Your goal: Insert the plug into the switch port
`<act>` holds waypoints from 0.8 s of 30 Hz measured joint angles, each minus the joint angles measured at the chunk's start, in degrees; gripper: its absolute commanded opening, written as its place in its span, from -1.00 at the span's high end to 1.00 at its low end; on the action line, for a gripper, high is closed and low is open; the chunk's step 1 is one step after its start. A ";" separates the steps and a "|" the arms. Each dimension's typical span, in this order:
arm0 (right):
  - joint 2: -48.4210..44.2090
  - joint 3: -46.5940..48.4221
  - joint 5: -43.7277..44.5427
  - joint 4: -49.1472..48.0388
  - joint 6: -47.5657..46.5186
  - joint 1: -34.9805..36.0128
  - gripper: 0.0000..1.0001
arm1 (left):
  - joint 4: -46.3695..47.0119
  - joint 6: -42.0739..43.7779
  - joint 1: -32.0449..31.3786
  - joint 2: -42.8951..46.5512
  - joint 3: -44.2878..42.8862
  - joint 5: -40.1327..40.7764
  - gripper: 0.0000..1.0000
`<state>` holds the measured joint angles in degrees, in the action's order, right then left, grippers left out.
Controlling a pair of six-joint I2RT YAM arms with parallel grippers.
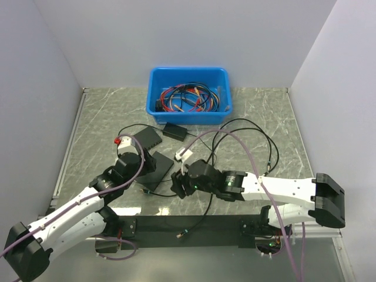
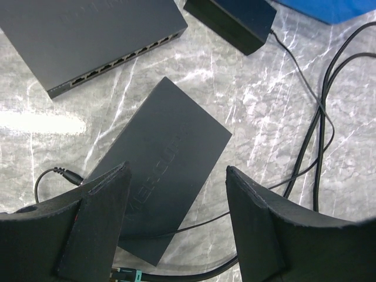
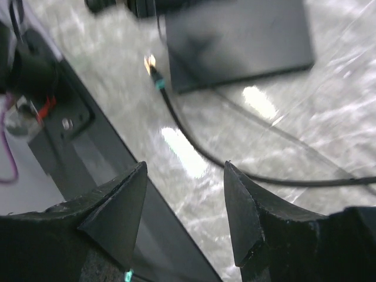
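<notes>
The plug (image 3: 154, 70) is a small black connector with a brass tip and a teal band. It lies on the table by the near corner of a flat black box (image 3: 235, 41). It also shows in the top view (image 1: 147, 192) and at the bottom edge of the left wrist view (image 2: 126, 273). The switch (image 2: 88, 35) with a row of ports lies farther back (image 1: 147, 138). My right gripper (image 3: 185, 167) is open and empty, just right of the plug (image 1: 178, 185). My left gripper (image 2: 177, 170) is open and empty above the flat box (image 1: 141, 173).
A black brick-shaped adapter (image 2: 235, 17) lies behind the flat box (image 2: 164, 158). A small ribbed black cable end (image 2: 64, 173) lies left of that box. Thin black cables loop at the right (image 1: 258, 141). A blue bin (image 1: 189, 97) of red and blue cables stands at the back.
</notes>
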<state>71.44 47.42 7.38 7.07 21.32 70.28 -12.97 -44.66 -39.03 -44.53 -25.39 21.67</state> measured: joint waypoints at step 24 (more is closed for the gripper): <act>19.37 7.56 1.66 -3.21 -0.33 7.45 -0.14 | -0.33 -0.17 0.00 3.56 1.11 0.24 -0.43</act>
<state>90.80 54.98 9.04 3.86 20.99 77.73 -13.30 -44.84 -39.03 -40.97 -24.27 21.91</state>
